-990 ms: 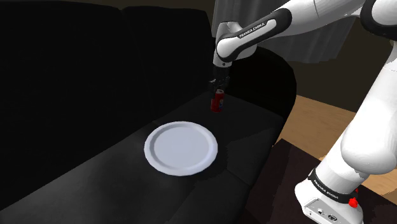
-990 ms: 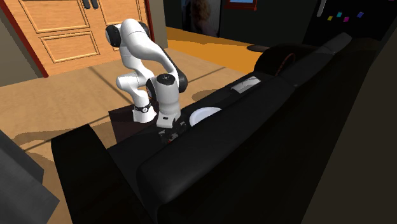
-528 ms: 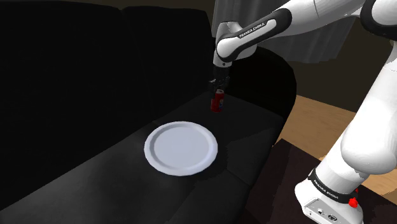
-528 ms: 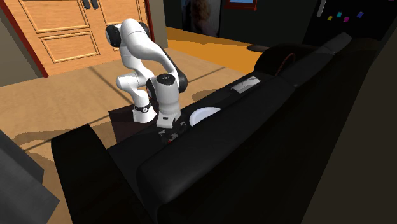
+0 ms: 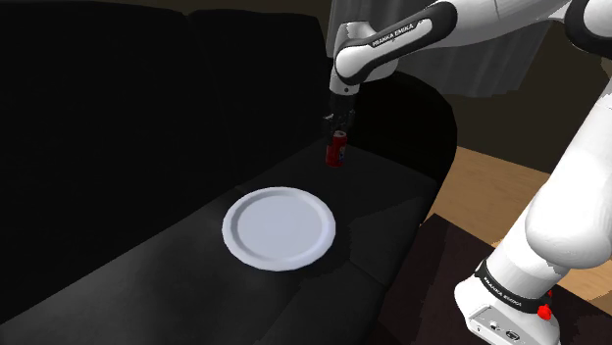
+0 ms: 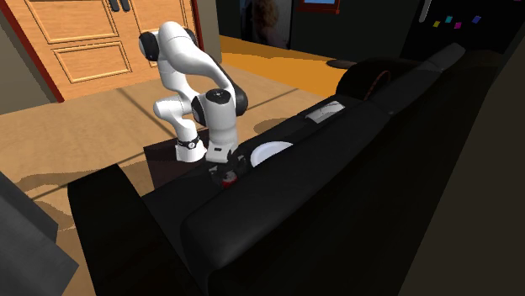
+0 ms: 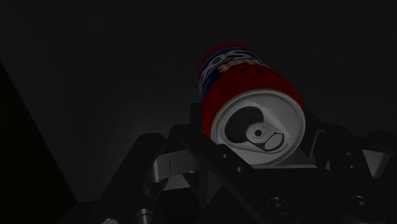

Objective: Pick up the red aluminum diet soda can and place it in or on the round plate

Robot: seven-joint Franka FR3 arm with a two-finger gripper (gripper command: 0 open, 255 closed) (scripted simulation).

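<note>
A red soda can (image 5: 337,150) with a silver top hangs upright just above the black sofa seat, and my gripper (image 5: 339,129) is shut on its upper end. The wrist view shows the can (image 7: 245,89) clasped between the two black fingers (image 7: 191,127), its pull-tab top facing the camera. The round white plate (image 5: 280,227) lies flat on the seat, nearer the front edge than the can and toward the shoulder view's left. In the second exterior view the can (image 6: 225,177) sits under the hand, beside the plate (image 6: 269,154).
The sofa's backrest (image 5: 147,108) rises behind the plate and can, and a rounded armrest (image 5: 422,113) stands just beyond the can. The robot's stand (image 5: 510,294) is at the lower right on a dark brown surface.
The arm has risen a little, and the can in the gripper has come up off the seat and slightly toward the shoulder view's right. The plate has not moved.
</note>
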